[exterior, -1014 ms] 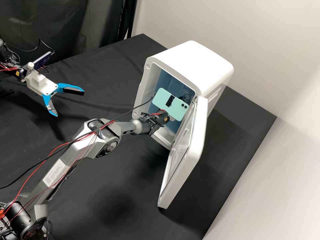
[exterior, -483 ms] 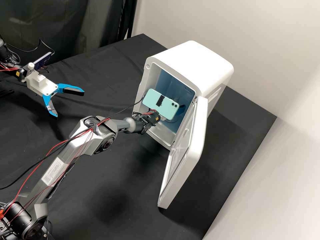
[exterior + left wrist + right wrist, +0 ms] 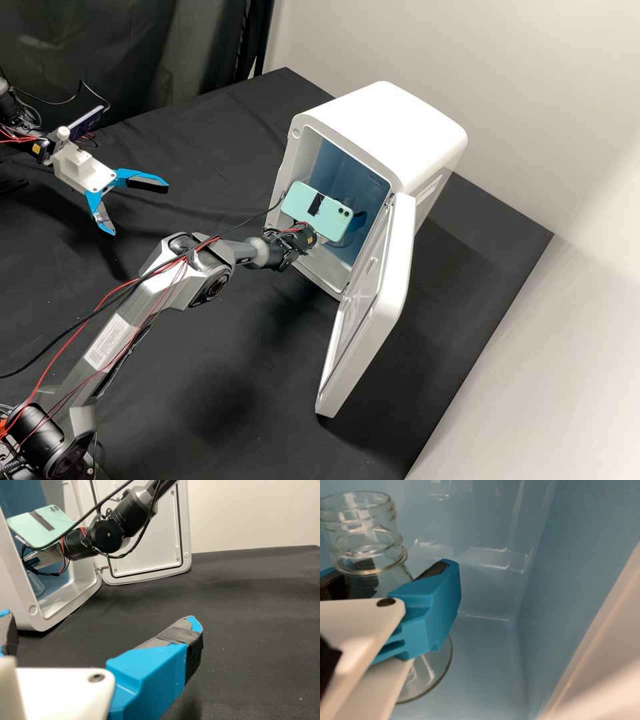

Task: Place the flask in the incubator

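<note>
The white incubator (image 3: 400, 133) stands on the black bench with its door (image 3: 373, 293) swung open and its inside pale blue. A clear glass flask (image 3: 362, 530) stands upright on the incubator's floor, partly seen behind the arm's mint-green phone (image 3: 319, 210) as the flask (image 3: 347, 200). My right gripper (image 3: 385, 575) is open inside the chamber, one blue finger (image 3: 427, 605) beside the flask's neck, its dark pad not pressing the glass. My left gripper (image 3: 123, 203) hangs open and holds nothing over the bench at the far left, well away from the incubator (image 3: 55, 605).
The right arm's wrist (image 3: 293, 240) and its cables cross the incubator's opening. The open door (image 3: 145, 545) stands out toward the bench's front. Dark cloth and gear sit behind the left arm. The bench edge (image 3: 533, 253) runs close behind the incubator.
The right arm has moved lower and shifted a little, its gripper still inside the incubator. The flask stays inside. The left arm has not moved.
</note>
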### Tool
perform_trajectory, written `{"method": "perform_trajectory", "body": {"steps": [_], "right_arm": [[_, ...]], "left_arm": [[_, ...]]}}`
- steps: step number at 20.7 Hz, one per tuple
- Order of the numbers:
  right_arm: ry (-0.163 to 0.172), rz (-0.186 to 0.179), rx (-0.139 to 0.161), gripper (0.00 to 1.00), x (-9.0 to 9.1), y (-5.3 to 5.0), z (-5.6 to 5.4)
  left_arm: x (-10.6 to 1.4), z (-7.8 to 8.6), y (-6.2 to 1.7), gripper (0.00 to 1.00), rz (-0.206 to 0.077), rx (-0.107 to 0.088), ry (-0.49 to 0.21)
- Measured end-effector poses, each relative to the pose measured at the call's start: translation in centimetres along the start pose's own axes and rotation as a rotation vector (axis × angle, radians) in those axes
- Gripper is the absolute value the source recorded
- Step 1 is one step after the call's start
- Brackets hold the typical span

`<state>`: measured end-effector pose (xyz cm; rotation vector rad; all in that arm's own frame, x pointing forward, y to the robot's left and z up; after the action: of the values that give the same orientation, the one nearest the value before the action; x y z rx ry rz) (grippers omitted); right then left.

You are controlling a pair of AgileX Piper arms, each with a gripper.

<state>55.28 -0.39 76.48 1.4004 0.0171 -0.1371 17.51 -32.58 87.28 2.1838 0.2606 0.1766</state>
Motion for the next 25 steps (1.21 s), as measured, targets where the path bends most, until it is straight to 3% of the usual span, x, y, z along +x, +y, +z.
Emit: {"method": "perform_trajectory", "body": {"steps": [3,10,25], "right_arm": [[0.004,0.014,-0.001,0.00,0.1,-0.2,0.3],[-0.016,0.038,0.017,0.00,0.4,0.4,1.5],[-0.017,0.038,0.017,0.00,0.3,0.4,1.5]], "left_arm": [[0.0,0.0,0.00,1.00,0.000,0.000,0.000],[0.1,0.2,-0.01,1.00,-0.001,0.001,-0.009],[0.1,0.2,0.00,1.00,-0.001,0.003,-0.013]]}}
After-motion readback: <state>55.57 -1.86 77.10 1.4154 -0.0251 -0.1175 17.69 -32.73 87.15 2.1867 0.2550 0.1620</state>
